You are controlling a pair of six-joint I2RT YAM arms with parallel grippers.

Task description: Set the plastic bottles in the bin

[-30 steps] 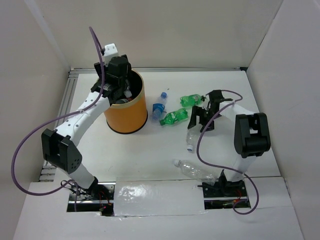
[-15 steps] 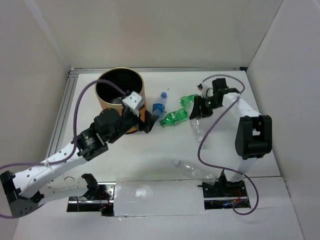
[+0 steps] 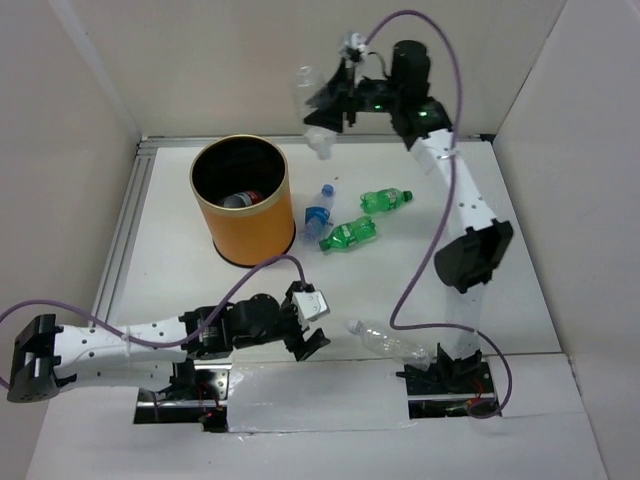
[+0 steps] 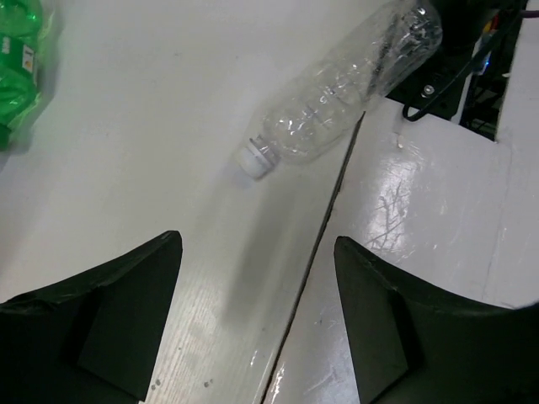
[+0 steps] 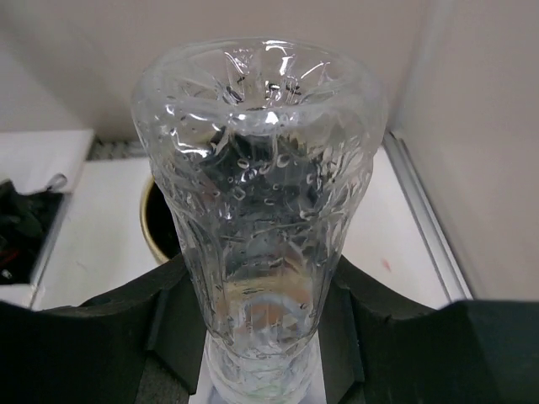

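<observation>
The orange bin stands at the back left, and a red-capped bottle lies inside it. High above the table, right of the bin, my right gripper is shut on a plain clear bottle. That bottle fills the right wrist view between the fingers, with the bin's rim behind it. Two green bottles and a blue-label bottle lie mid-table. Another clear bottle lies near the front. My left gripper is open and empty just left of that bottle.
A glossy white board covers the near edge, with a dark seam where it meets the table. The right arm's base and its cables sit just in front of the lying clear bottle. White walls close in the back and both sides.
My right gripper closed on a clear bottle on the table and lifted it high toward the back. My left arm left the bin and swung down to the near edge.
</observation>
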